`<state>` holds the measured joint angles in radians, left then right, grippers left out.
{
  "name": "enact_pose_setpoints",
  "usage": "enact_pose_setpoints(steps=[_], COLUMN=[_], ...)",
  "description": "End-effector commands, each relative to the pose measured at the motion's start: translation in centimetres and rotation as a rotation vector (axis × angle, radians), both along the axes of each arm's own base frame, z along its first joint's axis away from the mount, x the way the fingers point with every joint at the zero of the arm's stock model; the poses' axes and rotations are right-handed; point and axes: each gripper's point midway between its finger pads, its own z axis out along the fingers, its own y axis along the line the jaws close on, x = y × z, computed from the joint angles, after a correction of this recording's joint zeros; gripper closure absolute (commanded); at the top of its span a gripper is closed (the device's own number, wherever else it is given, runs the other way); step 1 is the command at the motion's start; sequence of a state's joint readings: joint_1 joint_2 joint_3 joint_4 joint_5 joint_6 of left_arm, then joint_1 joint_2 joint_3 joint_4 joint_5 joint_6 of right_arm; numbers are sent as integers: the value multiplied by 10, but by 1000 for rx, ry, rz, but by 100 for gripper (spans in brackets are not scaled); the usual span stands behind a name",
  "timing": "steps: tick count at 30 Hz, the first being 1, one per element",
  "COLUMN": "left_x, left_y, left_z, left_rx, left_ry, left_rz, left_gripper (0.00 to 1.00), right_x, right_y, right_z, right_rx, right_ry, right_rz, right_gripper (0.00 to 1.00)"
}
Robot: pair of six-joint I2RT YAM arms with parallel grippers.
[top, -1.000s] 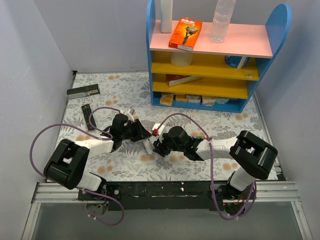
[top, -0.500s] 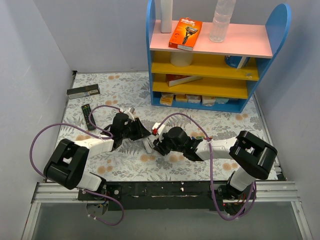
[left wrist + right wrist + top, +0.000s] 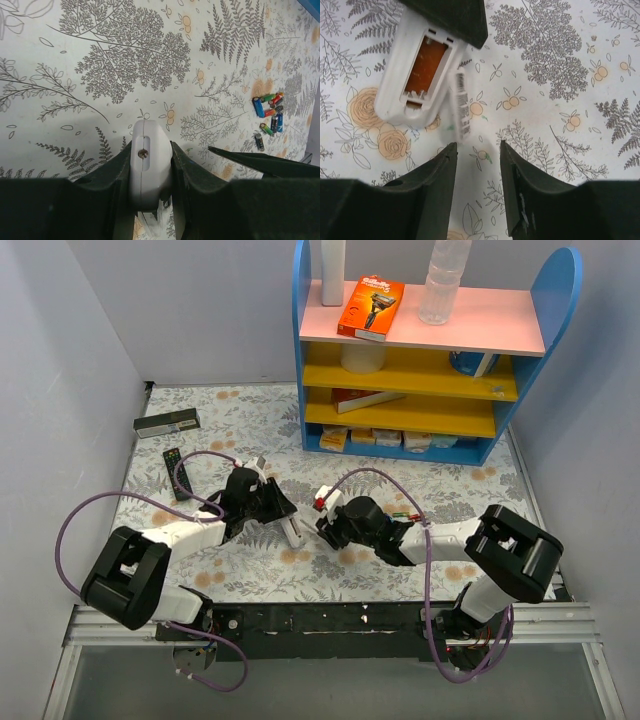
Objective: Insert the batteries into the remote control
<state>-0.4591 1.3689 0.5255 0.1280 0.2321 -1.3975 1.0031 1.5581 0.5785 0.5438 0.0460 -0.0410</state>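
My left gripper (image 3: 282,512) is shut on the small white remote control (image 3: 293,531) and holds it just over the mat; the left wrist view shows its end pinched between the fingers (image 3: 150,167). In the right wrist view the remote (image 3: 400,75) lies with its battery bay open and orange inside. The white back cover (image 3: 461,107) sits blurred right beside it. My right gripper (image 3: 476,147) is open and empty just behind the cover, in the top view (image 3: 326,527) right of the remote. The batteries (image 3: 404,513) lie in a small heap to the right, also in the left wrist view (image 3: 268,114).
A black remote (image 3: 175,472) and a long dark flat box (image 3: 167,422) lie at the far left. A blue shelf unit (image 3: 430,350) with boxes and bottles stands at the back. Grey walls close in the floral mat (image 3: 240,575) on both sides.
My right gripper has drawn back a little to the right, away from the remote. The back cover is off the remote and blurred beside it. My left gripper still holds the remote.
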Motion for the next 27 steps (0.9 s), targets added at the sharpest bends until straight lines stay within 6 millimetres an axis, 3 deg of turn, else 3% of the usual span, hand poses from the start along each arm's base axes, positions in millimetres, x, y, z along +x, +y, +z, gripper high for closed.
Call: enact_pose_setpoints(steps=[1, 6, 11, 15, 16, 20, 22, 23, 24, 27], left_x=[8, 8, 5, 1, -2, -17, -27, -33, -37, -49], left_y=[17, 27, 32, 29, 25, 13, 8, 4, 1, -1], left_z=[8, 4, 11, 33, 38, 63, 71, 76, 78, 87], left_rx=[56, 81, 79, 37, 13, -92, -136, -169, -186, -241], left_ry=[-50, -60, -79, -147, -158, -233, -258, -261, -267, -284], left_rz=[94, 141, 150, 118, 94, 8, -33, -64, -83, -113], left_gripper=[100, 100, 100, 100, 100, 100, 100, 100, 100, 100], right_x=[-2, -12, -12, -2, -5, 0, -4, -8, -6, -11], right_y=[-3, -17, -30, -43, -51, -55, -66, -81, -85, -111], right_z=[14, 3, 7, 24, 21, 53, 58, 51, 59, 61], right_rx=[39, -3, -25, -19, -50, -30, -70, -134, -136, -161], right_ry=[-46, -27, -6, 67, 123, 168, 177, 214, 214, 315], right_rz=[21, 35, -24, -169, -206, -282, -298, -334, -357, -414], right_gripper=[53, 52, 51, 46, 45, 37, 34, 30, 27, 28])
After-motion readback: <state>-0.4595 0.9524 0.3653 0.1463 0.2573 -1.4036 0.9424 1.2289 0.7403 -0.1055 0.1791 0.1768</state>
